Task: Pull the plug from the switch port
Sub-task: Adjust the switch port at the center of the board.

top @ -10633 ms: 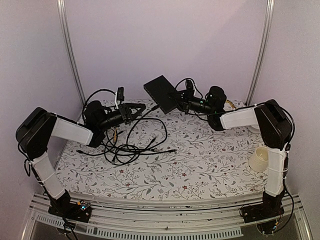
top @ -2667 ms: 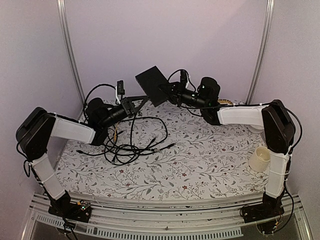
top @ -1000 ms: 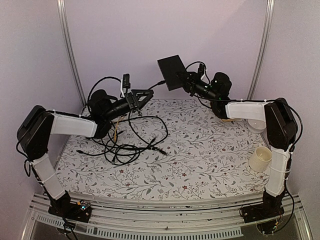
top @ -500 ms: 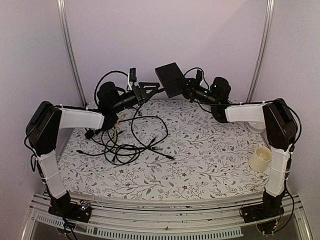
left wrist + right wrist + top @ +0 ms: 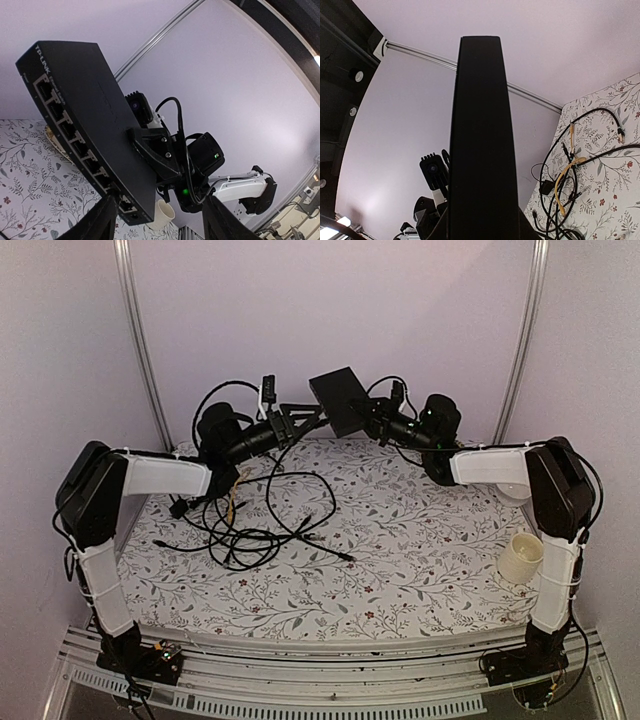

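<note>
The switch [image 5: 338,400] aloft, ports facing left
Right gripper [image 5: 368,420] clamps it; left gripper [image 5: 308,414], jaws parted and empty, nearer the port row [image 5: 75,135].

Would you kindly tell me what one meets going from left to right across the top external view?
left pincer → switch → right pincer → cream cup

switch [image 5: 338,400] aloft over table [image 5: 420,570] (far edge), cable tangle [image 5: 250,530] on its left, cup [image 5: 522,558] at right edge
</note>
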`<state>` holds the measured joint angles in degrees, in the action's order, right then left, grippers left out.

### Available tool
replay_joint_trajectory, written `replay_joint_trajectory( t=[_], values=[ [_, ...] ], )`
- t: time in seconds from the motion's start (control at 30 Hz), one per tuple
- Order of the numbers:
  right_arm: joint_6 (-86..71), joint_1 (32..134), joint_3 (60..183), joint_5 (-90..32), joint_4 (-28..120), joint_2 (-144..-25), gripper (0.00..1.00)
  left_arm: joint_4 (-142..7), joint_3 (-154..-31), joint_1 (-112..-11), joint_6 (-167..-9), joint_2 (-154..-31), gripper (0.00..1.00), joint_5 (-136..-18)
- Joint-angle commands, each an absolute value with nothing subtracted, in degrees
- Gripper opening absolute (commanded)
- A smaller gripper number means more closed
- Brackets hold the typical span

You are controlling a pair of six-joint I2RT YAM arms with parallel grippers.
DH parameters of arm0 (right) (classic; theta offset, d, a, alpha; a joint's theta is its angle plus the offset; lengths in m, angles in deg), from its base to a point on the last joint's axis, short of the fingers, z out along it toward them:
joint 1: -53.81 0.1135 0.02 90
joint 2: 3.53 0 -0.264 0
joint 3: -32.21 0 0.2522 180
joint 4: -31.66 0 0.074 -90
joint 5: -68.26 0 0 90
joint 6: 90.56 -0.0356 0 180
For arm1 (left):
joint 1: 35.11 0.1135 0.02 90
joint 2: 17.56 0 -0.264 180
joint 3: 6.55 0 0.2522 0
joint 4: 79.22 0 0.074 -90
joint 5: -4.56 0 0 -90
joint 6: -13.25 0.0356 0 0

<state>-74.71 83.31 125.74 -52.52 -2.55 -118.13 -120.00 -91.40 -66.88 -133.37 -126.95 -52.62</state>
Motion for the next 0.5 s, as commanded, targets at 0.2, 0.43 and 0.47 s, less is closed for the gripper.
replay_joint_trajectory(
  t=[0.2, 0.43, 0.47],
  values=[
    [-75.38, 84.31, 129.55, -56.5, -9.23, -115.28, 0.02, -110.25, -88.01, -63.54, -125.86, -118.15, 0.65, -53.67],
    [-75.82, 84.55, 129.1, -57.84, -9.69, -115.0, 0.02, -105.9, -89.44, -58.67, -124.87, -118.12, 0.68, -45.13],
    [-76.07, 84.64, 129.44, -58.05, -9.75, -115.12, 0.02, -105.65, -89.88, -58.53, -125.06, -118.82, 0.68, -44.18]
  ],
)
